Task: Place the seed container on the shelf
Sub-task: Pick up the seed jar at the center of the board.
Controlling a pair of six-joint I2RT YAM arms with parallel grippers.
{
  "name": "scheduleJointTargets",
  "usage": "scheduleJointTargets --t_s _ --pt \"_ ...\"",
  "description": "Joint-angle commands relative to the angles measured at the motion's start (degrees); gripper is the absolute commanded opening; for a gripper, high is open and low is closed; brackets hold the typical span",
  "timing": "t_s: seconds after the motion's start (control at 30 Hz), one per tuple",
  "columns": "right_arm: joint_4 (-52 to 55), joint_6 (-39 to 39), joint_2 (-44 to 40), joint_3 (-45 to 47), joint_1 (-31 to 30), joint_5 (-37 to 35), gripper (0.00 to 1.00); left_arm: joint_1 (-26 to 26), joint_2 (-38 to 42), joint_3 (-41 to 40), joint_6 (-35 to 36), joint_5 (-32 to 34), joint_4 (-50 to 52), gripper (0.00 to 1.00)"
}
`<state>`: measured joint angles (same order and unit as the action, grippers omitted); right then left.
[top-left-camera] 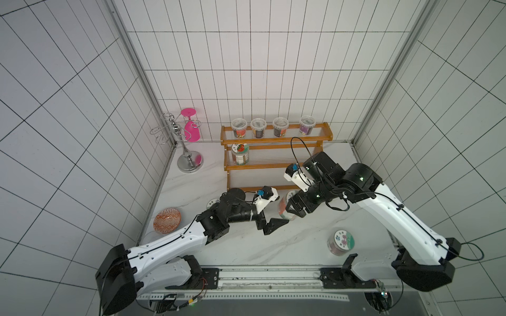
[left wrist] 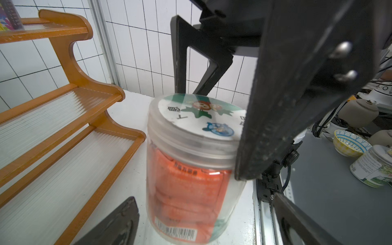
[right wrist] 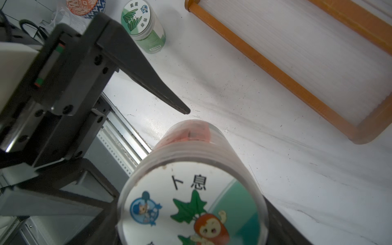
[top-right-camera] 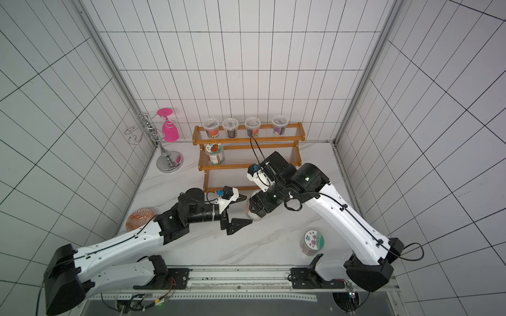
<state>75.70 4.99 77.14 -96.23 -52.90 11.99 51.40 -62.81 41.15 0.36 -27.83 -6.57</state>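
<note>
**A:** Which step is the robot working on here?

**B:** The right gripper (top-left-camera: 292, 209) is clasping the seed container (top-left-camera: 283, 212) by its lid, with a finger pressing on either side. The left gripper (top-right-camera: 246, 209) is hanging wide open and carrying nothing. Its fingertips are flanking the jar on the side facing away from the right wrist. I'm judging this to be a handover between the arms.

**A:** And where is the container sitting?

**B:** It's standing upright in the right gripper's grasp. The shelf (top-left-camera: 271, 158) is lying just beyond the fingertips, near but not touching.

**A:** What is the next move asking for?

**B:** I'm thinking it calls for the left gripper to close on the jar and the right one to let go. It needs to be kept upright between the open left fingers and clear of the other jar (top-left-camera: 240, 154) on the middle tier, and the right grip should only be loosened once the left gripper is holding the jar.

**A:** Is anything hiding from view?

**B:** Yes. The right arm is covering part of the lowest tier in both top views. The jar's base is clear of the table (top-left-camera: 273, 246). In the left wrist view a right finger is blocking part of the lid label (left wrist: 199, 118).
</note>
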Motion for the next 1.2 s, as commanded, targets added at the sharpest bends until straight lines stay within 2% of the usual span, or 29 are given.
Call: scheduleJointTargets --t_s 0.0,0.43,0.57,0.67,0.77,1.0,1.17 --pt "0.0 -0.7 0.5 -3.0 -1.0 2.1 0.56 0.8 -1.9 1.7 1.2 -1.4 -3.2 0.99" --pt "0.4 -0.9 1.4 -3.2 -2.2 3.8 0.59 1.7 -5.0 0.8 -1.1 -1.4 -9.6 0.98" --pt "0.7 -1.1 1.7 -2.8 -2.4 3.9 0.61 1.7 -4.7 0.2 -1.6 -1.8 -11.0 0.87" --pt "0.7 -1.3 1.9 -2.9 -2.4 3.8 0.66 1.7 -4.9 0.1 -1.8 -2.4 -10.9 0.72" --pt "0.6 -1.5 2.0 -3.1 -2.5 3.3 0.73 1.7 -4.5 -0.3 -1.8 -2.5 -11.0 0.64" --pt "-1.7 0.4 0.3 -4.1 -2.5 -4.8 0.89 1.8 -2.8 -2.8 -1.8 0.1 -14.4 0.59" --pt "-5.5 2.4 -3.5 -4.5 -2.4 -12.9 0.96 2.0 -2.0 -5.1 -2.2 5.9 -17.9 0.6"
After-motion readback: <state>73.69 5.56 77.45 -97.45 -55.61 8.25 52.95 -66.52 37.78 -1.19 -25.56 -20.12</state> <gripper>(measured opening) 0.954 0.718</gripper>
